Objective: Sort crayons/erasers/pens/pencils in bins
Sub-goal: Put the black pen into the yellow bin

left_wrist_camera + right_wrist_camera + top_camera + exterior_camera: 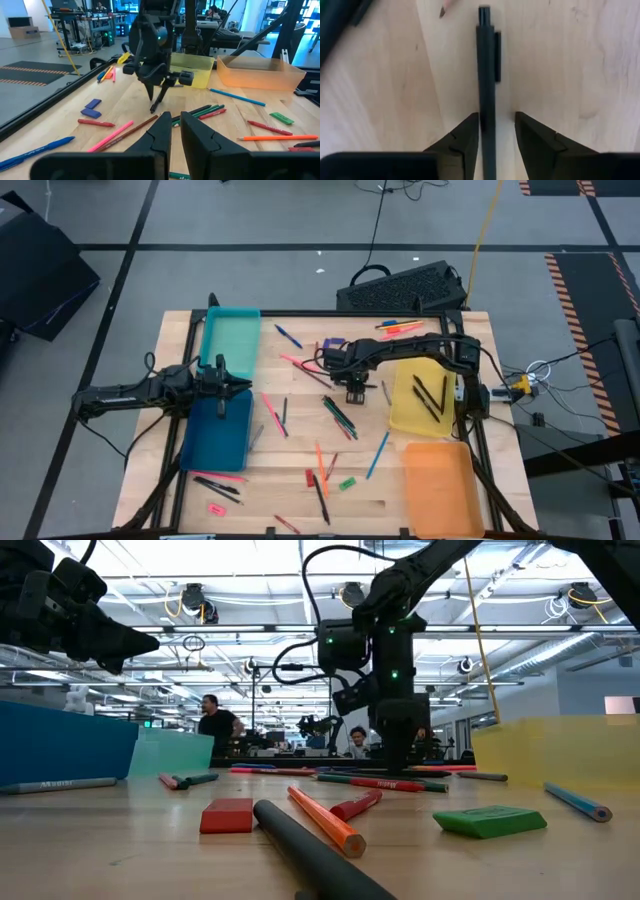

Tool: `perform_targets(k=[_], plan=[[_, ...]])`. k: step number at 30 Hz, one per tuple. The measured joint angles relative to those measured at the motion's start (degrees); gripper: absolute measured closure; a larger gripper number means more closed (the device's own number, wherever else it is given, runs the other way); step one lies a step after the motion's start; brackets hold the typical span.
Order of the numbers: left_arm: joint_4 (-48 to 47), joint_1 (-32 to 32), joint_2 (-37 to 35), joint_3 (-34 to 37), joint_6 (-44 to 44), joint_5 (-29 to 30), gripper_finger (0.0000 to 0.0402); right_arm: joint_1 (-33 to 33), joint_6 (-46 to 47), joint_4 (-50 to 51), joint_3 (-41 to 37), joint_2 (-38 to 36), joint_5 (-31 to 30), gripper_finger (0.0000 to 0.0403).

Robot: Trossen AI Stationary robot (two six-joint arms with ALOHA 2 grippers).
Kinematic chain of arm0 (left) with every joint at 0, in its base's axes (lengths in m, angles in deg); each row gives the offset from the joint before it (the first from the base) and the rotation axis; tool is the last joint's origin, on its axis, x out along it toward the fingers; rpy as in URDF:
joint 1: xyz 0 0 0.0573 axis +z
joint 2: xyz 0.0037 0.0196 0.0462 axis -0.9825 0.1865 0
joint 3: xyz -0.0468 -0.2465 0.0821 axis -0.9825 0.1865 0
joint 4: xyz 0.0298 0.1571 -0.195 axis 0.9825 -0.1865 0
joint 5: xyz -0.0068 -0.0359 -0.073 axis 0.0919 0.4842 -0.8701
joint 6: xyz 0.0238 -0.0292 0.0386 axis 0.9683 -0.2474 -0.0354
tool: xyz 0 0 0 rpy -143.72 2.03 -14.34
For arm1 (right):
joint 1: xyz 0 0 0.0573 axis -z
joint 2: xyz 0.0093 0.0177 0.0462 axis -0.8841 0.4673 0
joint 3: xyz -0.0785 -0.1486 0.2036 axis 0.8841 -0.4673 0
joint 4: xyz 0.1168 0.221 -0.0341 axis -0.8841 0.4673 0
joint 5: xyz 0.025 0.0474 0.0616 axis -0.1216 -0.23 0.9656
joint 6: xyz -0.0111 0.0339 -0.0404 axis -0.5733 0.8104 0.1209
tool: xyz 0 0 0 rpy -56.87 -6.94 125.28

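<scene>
My right gripper (355, 394) points down at the table's middle, left of the yellow bin (425, 420). In the right wrist view it stands open (496, 119), with a black pen (486, 65) lying flat on the wood between its fingers. My left gripper (240, 386) hovers shut and empty above the seam between the teal bin (230, 335) and the dark blue bin (215, 438). The yellow bin holds black pens (430, 395). The orange bin (440, 485) sits at the near right. Pencils, crayons (319, 460) and erasers (347, 483) lie scattered on the table. My right gripper straddles the black pen from above, its fingers across the pen's barrel (487, 125). One finger (469, 137) stands right against the barrel's side and the other (535, 140) is clear of it. I cannot tell whether the near finger touches. The pen lies on the table.
Green and red pencils (340, 418) lie just near of my right gripper, and a pink one (300, 365) lies to its left. A blue eraser (330, 345) sits behind it. A black case (400, 288) lies beyond the table's far edge. People are in the room behind.
</scene>
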Motion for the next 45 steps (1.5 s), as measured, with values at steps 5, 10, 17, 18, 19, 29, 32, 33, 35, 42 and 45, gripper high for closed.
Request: perform_targets(k=[5, 10, 17, 18, 19, 29, 32, 33, 35, 42, 45], plan=[[0.0, 0.0, 0.0, 0.0, 0.0, 0.0, 0.0357, 0.2, -0.3, -0.1, 0.1, 0.5, 1.3, 0.031], [0.0, 0.0, 0.0, 0.0, 0.0, 0.0, 0.0357, 0.2, 0.0, -0.7, 0.0, 0.5, 1.9, 0.035], [0.0, 0.0, 0.0, 0.0, 0.0, 0.0, 0.0357, 0.2, -0.4, -2.3, -2.4, 0.3, 1.7, 0.038], [0.0, 0.0, 0.0, 0.0, 0.0, 0.0, 0.0357, 0.0, -0.1, -2.2, -2.5, 0.1, 1.4, 0.038], [0.0, 0.0, 0.0, 0.0, 0.0, 0.0, 0.0357, -0.1, -0.1, -2.3, -2.5, -0.4, 1.2, 0.0379], [0.0, 0.0, 0.0, 0.0, 0.0, 0.0, 0.0357, -2.5, 7.3, 2.6, -2.8, -14.0, 1.6, 0.0376], [0.0, 0.0, 0.0, 0.0, 0.0, 0.0, 0.0357, -3.1, 11.8, 4.5, -2.8, -20.5, 1.6, 0.0375], [0.0, 0.0, 0.0, 0.0, 0.0, 0.0, 0.0357, -3.3, 13.4, 5.3, -2.7, -22.7, 1.6, 0.0375], [0.0, 0.0, 0.0, 0.0, 0.0, 0.0, 0.0357, -3.4, 17.1, 7.6, -2.7, -26.7, 1.4, 0.0376], [0.0, 0.0, 0.0, 0.0, 0.0, 0.0, 0.0357, -4.1, 32.3, 14.5, -5.9, -38.4, -5.8, 0.0375], [0.0, 0.0, 0.0, 0.0, 0.0, 0.0, 0.0357, -4.0, 37.8, 14.6, -11.0, -43.2, -6.1, 0.0375]])
